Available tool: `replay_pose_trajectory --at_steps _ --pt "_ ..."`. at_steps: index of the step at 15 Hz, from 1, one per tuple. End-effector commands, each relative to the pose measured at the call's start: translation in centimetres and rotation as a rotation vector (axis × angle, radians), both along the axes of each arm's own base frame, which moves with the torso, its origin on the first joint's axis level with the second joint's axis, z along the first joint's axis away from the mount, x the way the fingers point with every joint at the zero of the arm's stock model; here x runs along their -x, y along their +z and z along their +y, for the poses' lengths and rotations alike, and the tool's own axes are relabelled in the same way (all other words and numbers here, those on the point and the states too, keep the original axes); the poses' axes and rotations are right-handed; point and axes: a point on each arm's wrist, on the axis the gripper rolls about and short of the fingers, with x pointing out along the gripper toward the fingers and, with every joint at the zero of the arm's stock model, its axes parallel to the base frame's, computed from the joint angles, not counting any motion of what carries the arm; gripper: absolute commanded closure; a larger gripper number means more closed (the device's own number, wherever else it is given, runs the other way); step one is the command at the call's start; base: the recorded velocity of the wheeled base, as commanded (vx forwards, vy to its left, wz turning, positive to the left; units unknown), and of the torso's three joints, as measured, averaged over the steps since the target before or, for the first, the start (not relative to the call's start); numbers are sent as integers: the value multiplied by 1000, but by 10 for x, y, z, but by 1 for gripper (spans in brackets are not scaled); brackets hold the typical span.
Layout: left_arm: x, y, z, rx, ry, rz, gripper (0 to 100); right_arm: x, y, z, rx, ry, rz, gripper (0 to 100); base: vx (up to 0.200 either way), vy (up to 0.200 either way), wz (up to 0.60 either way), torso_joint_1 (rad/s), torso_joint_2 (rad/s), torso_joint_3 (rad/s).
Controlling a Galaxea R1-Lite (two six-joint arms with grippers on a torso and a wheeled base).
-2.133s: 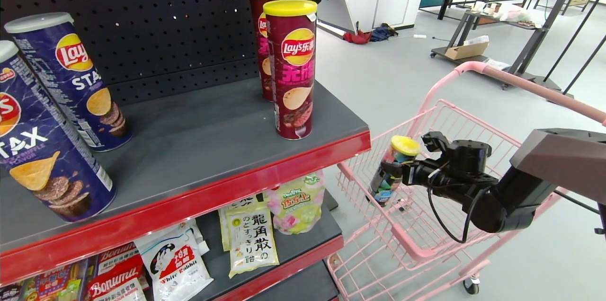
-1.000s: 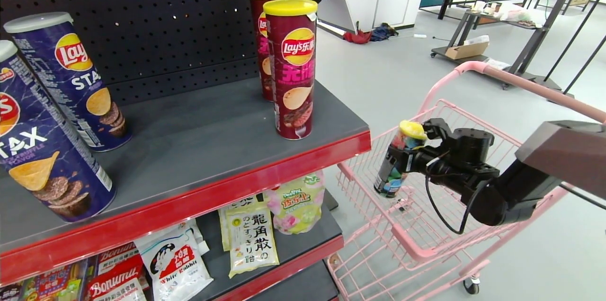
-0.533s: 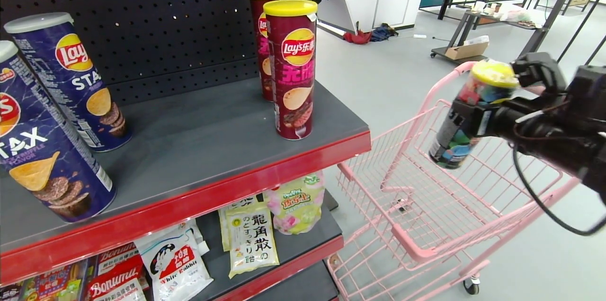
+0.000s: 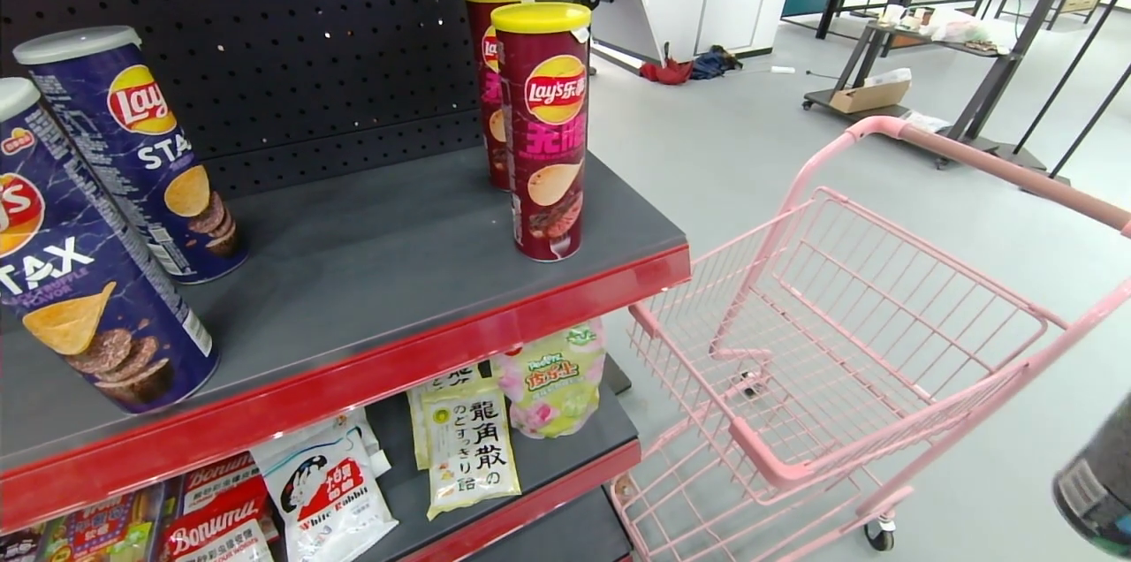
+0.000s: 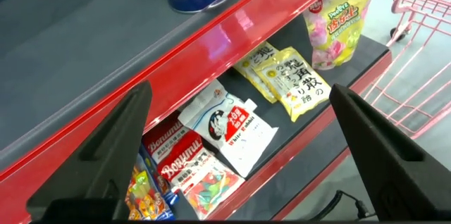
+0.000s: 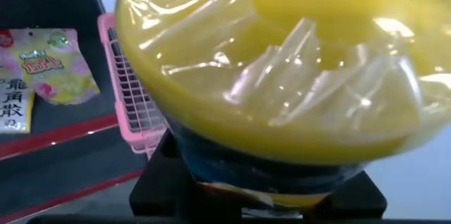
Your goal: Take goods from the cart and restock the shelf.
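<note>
We see, far beyond right gripper (image 6: 261,194), a cardbd box (image 4: 870,94) on low black rack (image 4: 820,94) & red cloth (image 4: 667,70) on grey floor (image 4: 751,155).

Cart (image 4: 972,160) stands right of the shelf (image 4: 371,253).

Top shelf (image 4: 371,279): grey board with a red front edge.
Blue cans (image 4: 88,244): two, standing at 9 o'clock on the top shelf, one behind the other.
Red cans (image 4: 546,129): two with yellow lids, standing at 2 o'clock, one just behind the other.
Lower shelf (image 4: 579,451): from 9 to 3 o'clock, red packets (image 4: 212,518), white bag (image 4: 331,491), yellow-and-white bag (image 4: 468,447), green bag (image 4: 552,381).
</note>
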Motion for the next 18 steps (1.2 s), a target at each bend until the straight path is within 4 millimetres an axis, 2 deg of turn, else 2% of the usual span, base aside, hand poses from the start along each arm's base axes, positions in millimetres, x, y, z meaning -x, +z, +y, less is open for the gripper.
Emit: replay_pose_trajectory --at_steps 1,11,18 --pt "1 0 0 1 1 -8 0 43 -23 -3 7 -54 -81 100 0 0 0 0 0 0" --pt "3 1 1 0 14 -23 0 42 -30 -3 13 -56 -55 100 0 0 0 0 0 0" --pt "3 1 1 0 14 -21 0 39 -33 -3 15 -54 -33 100 0 0 0 185 -490 -311"
